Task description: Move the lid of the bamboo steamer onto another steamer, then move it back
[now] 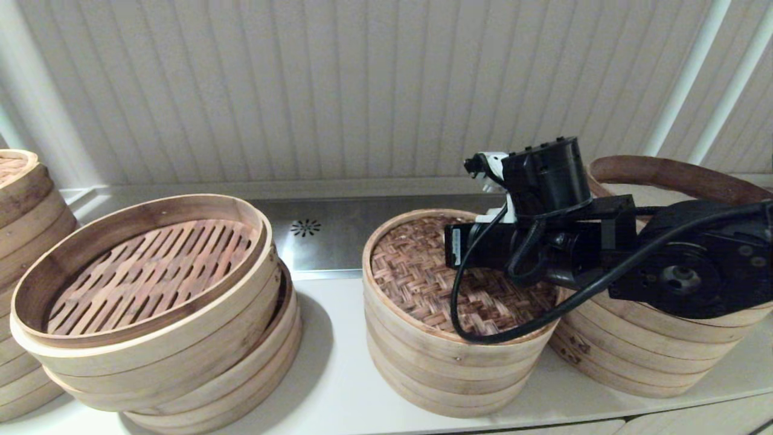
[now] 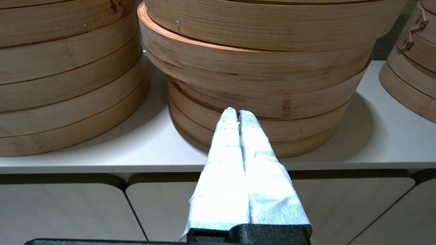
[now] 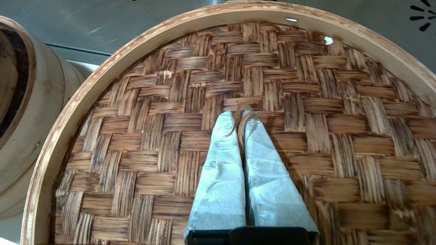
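Observation:
The bamboo steamer lid (image 1: 416, 278), dark woven top inside a pale rim, lies on the middle stack. My right gripper (image 3: 238, 117) is over the lid's centre, shut on the thin bamboo loop (image 3: 242, 109) standing up from the weave. In the head view its fingers are hidden behind the black wrist (image 1: 543, 235). The other steamer (image 1: 640, 356), a tall wide stack with a dark inner rim (image 1: 664, 172), stands right beside the lid's stack, partly covered by the right arm. My left gripper (image 2: 237, 114) is shut and empty, low in front of the counter edge.
A leaning stack with a slatted floor (image 1: 151, 272) stands on the left, and another stack (image 1: 24, 199) sits at the far left edge. A metal strip with a drain (image 1: 305, 228) runs along the back. A neighbouring steamer's wall (image 3: 30, 136) is close to the lid's rim.

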Robot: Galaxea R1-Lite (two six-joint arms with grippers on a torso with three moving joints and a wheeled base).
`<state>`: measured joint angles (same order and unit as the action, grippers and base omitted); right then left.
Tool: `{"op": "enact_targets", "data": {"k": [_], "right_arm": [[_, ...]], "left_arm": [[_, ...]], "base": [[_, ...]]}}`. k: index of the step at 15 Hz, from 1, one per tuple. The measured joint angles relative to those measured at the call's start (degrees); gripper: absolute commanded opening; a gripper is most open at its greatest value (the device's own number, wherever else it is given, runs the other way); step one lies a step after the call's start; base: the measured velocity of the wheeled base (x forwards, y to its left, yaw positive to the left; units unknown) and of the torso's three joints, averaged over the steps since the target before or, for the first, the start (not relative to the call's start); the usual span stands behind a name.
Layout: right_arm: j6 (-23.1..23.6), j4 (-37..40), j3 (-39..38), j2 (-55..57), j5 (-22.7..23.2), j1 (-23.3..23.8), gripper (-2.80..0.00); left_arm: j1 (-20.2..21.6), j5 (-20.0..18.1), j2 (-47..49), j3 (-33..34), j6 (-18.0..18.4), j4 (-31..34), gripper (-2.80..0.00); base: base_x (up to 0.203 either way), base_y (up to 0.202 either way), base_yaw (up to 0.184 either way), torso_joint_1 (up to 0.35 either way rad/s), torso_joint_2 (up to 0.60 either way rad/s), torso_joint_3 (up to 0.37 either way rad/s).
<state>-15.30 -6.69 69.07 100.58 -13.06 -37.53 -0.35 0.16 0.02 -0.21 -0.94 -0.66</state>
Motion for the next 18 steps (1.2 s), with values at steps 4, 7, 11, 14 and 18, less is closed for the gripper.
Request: {"op": "enact_targets", "data": {"k": [4, 7, 11, 14, 18], "right_arm": [[0.0, -0.5, -0.3, 0.5, -0.4, -0.4, 0.0], [0.1, -1.1, -0.3, -0.1, -0.4, -0.3, 0.0], [1.7, -0.8, -0.2, -4.5, -0.5, 0.4, 0.0], [3.6, 0.7, -0.6, -10.8, -0.6, 1.8, 0.0], [7.1, 6.2, -1.4, -21.6, -0.6, 6.1, 0.0]], "left_arm": [[0.0, 0.0, 0.0, 0.0, 0.0, 0.0, -2.8], [0.0, 0.0, 0.0, 0.0, 0.0, 0.0, -2.8], [0.0, 0.0, 0.0, 0.0, 0.0, 0.0, -2.8], [0.0, 0.0, 0.0, 0.0, 0.0, 0.0, -2.8], [0.0, 0.0, 0.0, 0.0, 0.0, 0.0, -2.8]], "base": [[0.0, 0.0, 0.0, 0.0, 0.0, 0.0], [0.0, 0.0, 0.0, 0.0, 0.0, 0.0], [0.0, 0.0, 0.0, 0.0, 0.0, 0.0], [0.0, 0.0, 0.0, 0.0, 0.0, 0.0], [0.0, 0.0, 0.0, 0.0, 0.0, 0.0]]}}
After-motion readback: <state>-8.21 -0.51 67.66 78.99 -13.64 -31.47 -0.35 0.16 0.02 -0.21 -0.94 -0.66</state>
